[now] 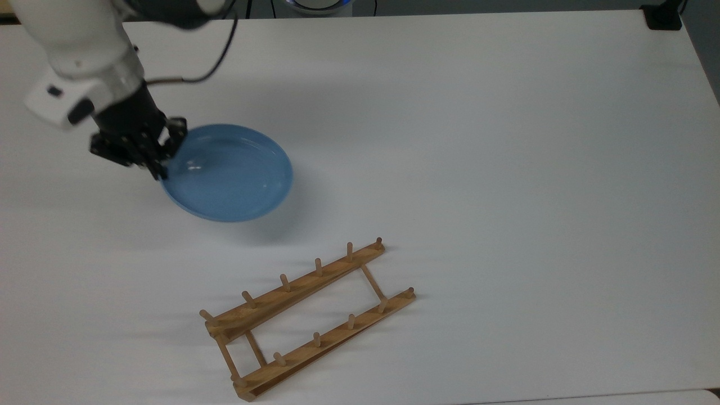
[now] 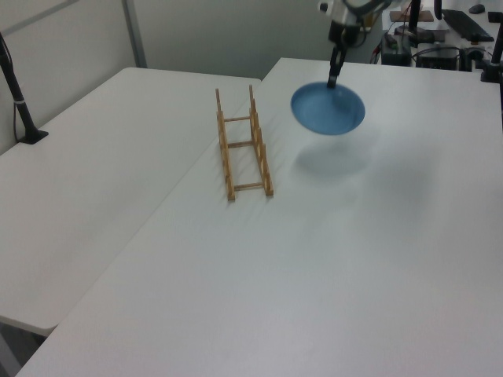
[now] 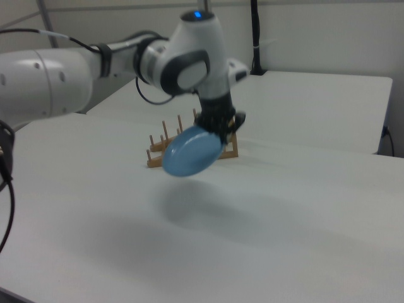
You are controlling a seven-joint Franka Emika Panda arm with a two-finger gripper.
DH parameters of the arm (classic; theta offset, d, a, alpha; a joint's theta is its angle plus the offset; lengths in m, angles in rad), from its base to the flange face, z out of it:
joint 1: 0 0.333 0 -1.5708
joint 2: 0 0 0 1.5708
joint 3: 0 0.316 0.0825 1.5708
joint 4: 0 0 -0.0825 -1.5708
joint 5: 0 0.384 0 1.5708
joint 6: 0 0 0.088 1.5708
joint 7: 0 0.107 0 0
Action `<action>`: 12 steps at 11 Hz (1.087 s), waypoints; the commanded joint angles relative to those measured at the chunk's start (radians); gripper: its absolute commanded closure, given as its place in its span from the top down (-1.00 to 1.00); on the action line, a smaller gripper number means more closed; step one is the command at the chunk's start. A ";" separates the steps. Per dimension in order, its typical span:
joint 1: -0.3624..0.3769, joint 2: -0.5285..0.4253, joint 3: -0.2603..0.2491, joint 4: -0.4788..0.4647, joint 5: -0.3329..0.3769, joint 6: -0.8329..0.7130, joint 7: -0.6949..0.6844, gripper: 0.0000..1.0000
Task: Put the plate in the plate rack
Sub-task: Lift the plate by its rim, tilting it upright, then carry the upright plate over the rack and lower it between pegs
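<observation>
Arm reaches in from the top view's upper left, white wrist casing angled down toward the bench (image 1: 478, 140). Black end effector (image 1: 163, 152) is clamped on the rim of the plate (image 1: 228, 174) at the edge on the top view's left. In the left view the end effector (image 2: 334, 78) hangs nearly vertical over the plate (image 2: 328, 108), gripping its far rim. In the right view the end effector (image 3: 222, 130) points down from a bent white and dark-grey wrist, with the plate (image 3: 191, 151) slung below it.

Plate is in the air, clear of the bench, tilted, with a soft shadow under it in the left and right views. Round, shallow, glossy light blue, raised rim, highlights on the inner face.

Plate rack (image 1: 306, 318) lies flat on the bench, well apart from the plate. Light-brown wood: two long parallel rails, thin crossbars, short upright pegs along each rail. Also seen in the left view (image 2: 244, 145) and behind the plate in the right view (image 3: 165, 142). Bench top is plain matte white.
</observation>
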 commanded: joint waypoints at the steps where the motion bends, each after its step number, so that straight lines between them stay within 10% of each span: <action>1: 0.042 -0.086 -0.001 0.034 -0.119 0.166 -0.046 -1.00; 12: 0.389 0.037 -0.168 0.096 -1.004 0.472 0.581 -1.00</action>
